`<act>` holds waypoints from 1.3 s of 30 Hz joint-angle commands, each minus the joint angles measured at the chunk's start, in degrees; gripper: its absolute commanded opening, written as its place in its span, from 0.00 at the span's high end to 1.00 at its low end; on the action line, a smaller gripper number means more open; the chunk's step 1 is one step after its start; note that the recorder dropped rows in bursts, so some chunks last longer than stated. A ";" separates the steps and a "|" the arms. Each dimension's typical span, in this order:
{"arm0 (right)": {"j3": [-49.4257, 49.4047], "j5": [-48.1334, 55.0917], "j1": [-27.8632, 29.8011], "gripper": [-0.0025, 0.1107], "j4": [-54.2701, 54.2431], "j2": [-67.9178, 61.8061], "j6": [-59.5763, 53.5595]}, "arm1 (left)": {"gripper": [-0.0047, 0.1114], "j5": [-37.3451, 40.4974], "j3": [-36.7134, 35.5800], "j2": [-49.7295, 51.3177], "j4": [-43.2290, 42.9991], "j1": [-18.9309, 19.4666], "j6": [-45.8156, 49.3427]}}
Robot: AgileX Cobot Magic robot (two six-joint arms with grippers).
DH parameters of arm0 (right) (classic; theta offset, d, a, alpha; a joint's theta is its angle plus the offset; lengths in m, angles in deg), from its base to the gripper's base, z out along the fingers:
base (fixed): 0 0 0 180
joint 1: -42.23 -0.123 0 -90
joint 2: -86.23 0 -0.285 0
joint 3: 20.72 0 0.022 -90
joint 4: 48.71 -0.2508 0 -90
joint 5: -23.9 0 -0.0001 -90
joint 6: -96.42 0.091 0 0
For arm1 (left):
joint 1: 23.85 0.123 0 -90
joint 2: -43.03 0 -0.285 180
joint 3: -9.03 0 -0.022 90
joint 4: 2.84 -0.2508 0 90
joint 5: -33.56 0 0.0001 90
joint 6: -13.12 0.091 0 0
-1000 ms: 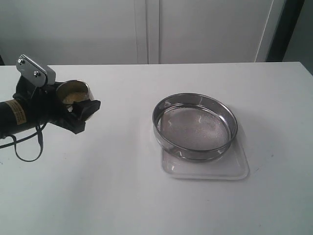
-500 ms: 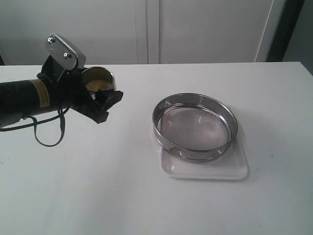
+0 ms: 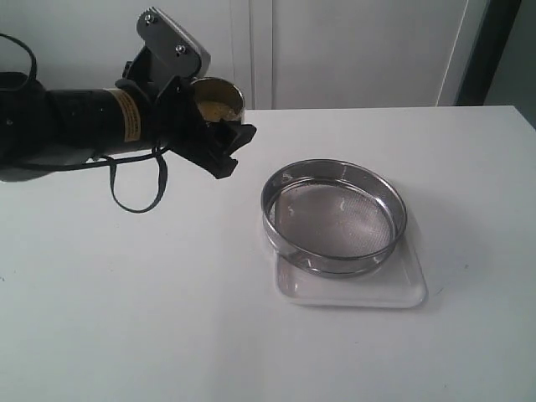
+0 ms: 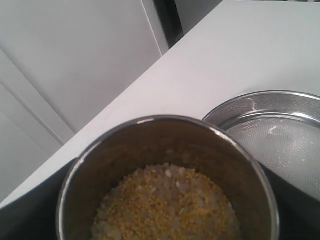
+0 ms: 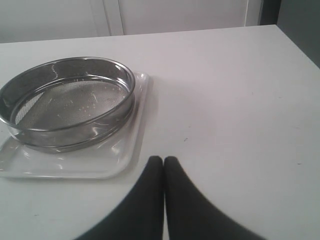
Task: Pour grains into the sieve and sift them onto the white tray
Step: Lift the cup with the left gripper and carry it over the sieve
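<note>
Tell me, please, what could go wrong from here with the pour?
1. The cup hangs over bare table, short of the sieve; tipping now would likely spill grains there.
2. The sieve sits off-centre, its rim seemingly past the edge of the tray, so sifted grains may miss it.

Bench [image 3: 167, 318]: plain matte white top, filling the lower part of the exterior view, with its back edge running straight across. Behind it are white panels [image 3: 360, 50], flat and unmarked, split by narrow vertical seams [image 3: 251, 50]. Far right: a dark upright strip [image 3: 486, 50], slightly slanted, with a grey surface [image 3: 521, 59] beyond. Light is soft and even; shadows on the bench are faint. Floor not in view.
</note>
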 commanded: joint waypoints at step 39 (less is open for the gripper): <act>-0.32 -0.80 -0.12 0.98 0.00 0.28 -0.02 | 0.96 20.37 19.50 15.66 -8.91 -12.52 -0.07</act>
